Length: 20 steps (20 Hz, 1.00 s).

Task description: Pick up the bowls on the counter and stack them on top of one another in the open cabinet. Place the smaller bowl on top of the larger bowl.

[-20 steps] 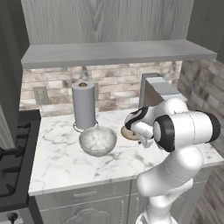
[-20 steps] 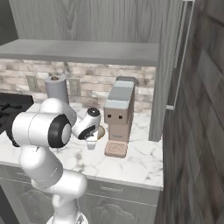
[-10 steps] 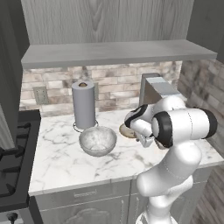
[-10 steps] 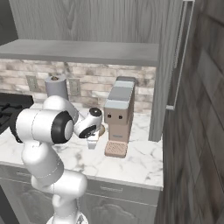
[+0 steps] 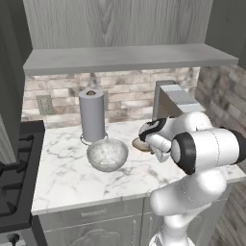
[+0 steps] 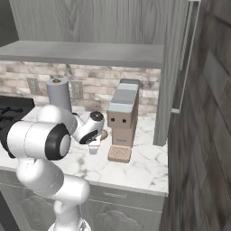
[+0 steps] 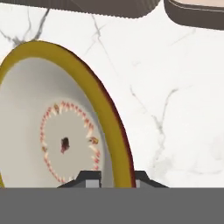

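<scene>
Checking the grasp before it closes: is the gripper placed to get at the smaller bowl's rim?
Probably yes. The gripper sits right at the smaller bowl, its fingers straddling the yellow rim.

Brick backsplash (image 5: 125, 98) ran behind the worktop; grey wood-grain wall panels (image 5: 120, 21) above; black stove (image 5: 14, 173) stood at left; dark plank wall (image 6: 203, 135) at right.

The larger bowl (image 5: 107, 154), marbled grey-white, sits upright on the table (image 5: 67, 178) just in front of the paper towel roll (image 5: 92, 115), the smaller bowl (image 7: 57, 127), yellow-rimmed with a pale inside, to its right.
</scene>
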Motion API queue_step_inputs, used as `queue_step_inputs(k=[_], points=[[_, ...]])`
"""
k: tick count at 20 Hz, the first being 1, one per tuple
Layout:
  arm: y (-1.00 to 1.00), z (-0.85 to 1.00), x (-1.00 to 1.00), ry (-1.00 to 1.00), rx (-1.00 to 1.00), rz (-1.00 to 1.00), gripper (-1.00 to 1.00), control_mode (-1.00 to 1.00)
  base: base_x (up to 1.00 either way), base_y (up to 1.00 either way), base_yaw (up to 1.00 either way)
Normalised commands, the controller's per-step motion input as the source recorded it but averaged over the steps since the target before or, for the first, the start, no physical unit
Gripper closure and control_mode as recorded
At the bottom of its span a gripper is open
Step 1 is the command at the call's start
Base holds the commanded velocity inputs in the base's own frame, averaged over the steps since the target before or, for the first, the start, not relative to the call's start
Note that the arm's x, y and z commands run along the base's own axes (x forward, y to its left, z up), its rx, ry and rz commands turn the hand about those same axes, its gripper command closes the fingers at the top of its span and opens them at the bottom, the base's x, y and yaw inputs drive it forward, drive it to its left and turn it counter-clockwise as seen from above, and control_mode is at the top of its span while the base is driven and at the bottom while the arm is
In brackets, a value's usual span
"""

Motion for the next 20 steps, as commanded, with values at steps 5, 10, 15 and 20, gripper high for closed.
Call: queue_step_inputs(k=[5,10,15,20], points=[[0.03,0.45,-0.01,-0.01,0.00,0.00,1.00,-1.00,0.00,0.00,0.00],[0.01,0.48,-0.01,-0.06,0.00,-0.01,1.00,-1.00,0.00,0.00,0.00],[0.01,0.51,-0.11,-0.10,0.00,-0.02,1.00,-1.00,0.00,0.00,0.00],[0.08,0.46,-0.34,-0.13,0.00,-0.01,1.00,-1.00,0.00,0.00,0.00]])
